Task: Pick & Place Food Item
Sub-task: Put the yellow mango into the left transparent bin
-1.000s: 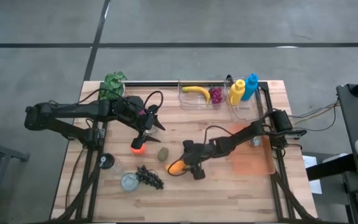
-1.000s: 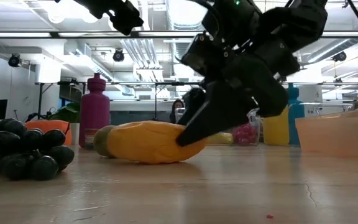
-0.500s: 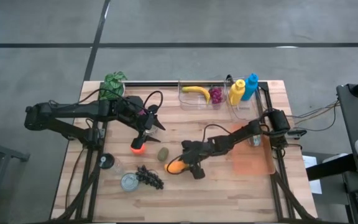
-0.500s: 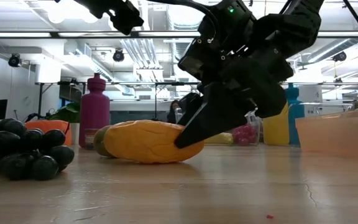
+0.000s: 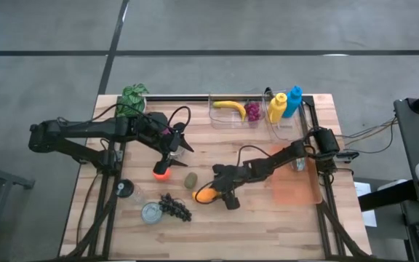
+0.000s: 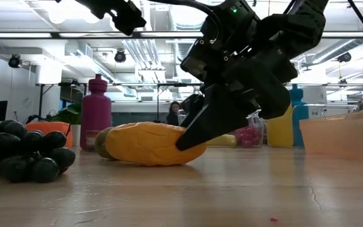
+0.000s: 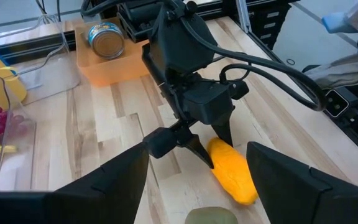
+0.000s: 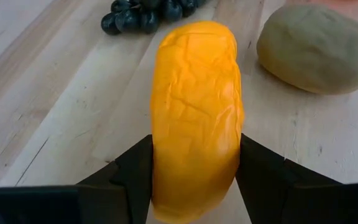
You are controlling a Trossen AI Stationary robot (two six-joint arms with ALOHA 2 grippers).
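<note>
The right claw (image 5: 217, 193) straddles the orange fruit (image 5: 206, 194) lying on the tabletop (image 5: 253, 218) beside the kiwi (image 5: 190, 180), fingers pressing its sides for a lift. The left claw (image 5: 177, 144) hovers spread, empty.

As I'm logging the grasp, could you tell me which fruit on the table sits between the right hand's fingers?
The orange-yellow mango: the right hand has a finger against each of its sides. The green kiwi and dark grapes lie apart, untouched.
</note>
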